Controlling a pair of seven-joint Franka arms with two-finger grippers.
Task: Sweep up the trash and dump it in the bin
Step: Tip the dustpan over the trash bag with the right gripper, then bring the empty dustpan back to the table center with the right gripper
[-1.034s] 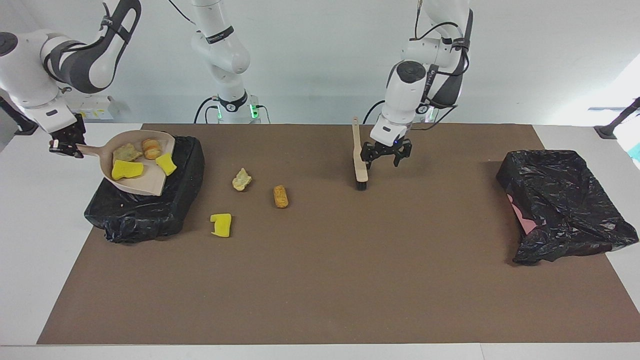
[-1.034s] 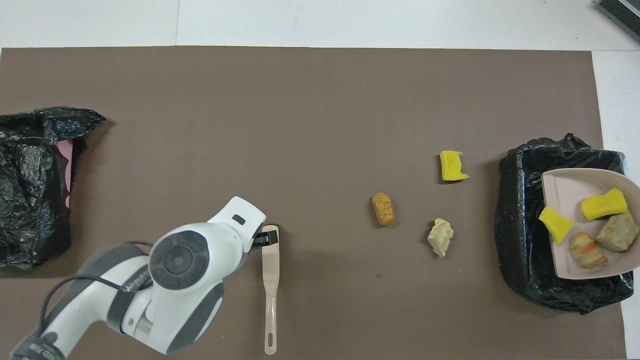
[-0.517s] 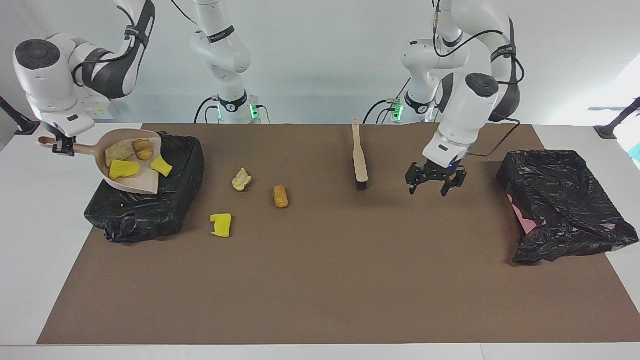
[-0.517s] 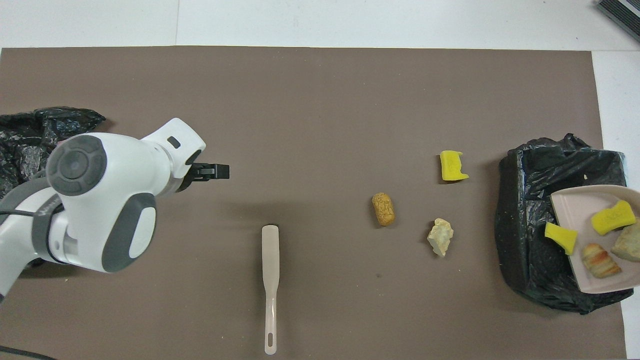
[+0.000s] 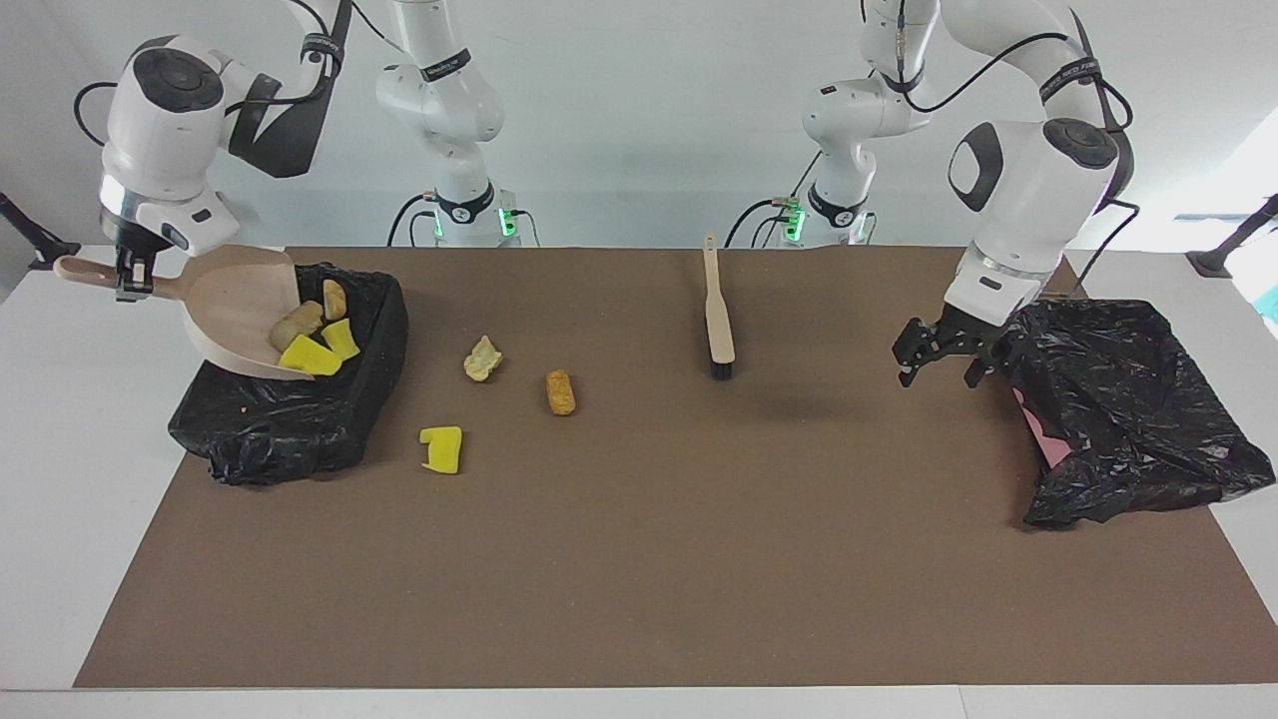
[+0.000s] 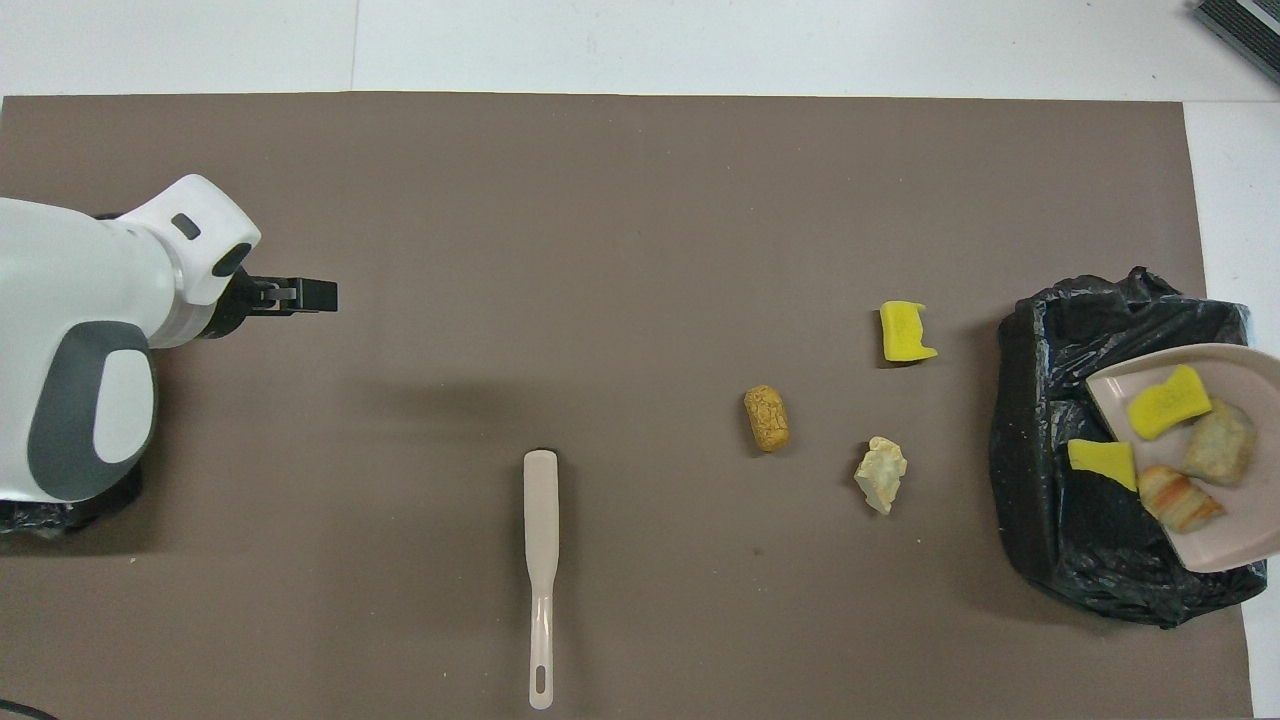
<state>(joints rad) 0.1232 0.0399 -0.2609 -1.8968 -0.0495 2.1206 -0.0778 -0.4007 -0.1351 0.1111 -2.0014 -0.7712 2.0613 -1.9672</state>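
A: Which step is this?
B: The dump, I'd say. The right tool (image 5: 133,281) is clamped on the handle of the dustpan (image 5: 235,310), tilted over the bin (image 5: 300,419) at the right arm's end of the tabletop (image 5: 639,549). Four pieces of trash (image 5: 310,355) sit at the pan's low lip, over the bin's mouth.

A: And the rest?
B: A yellow chunk (image 5: 442,447), a pale lump (image 5: 483,358) and a brown bit (image 5: 561,391) lie on the tabletop beside the bin.

A: The other arm?
B: The left tool (image 5: 939,361) hangs with jaws wide, holding nothing, over the tabletop beside the second black bag (image 5: 1118,409). The brush (image 5: 717,315) lies alone.

A: Next?
B: Probably a steeper tilt, then fetching the brush
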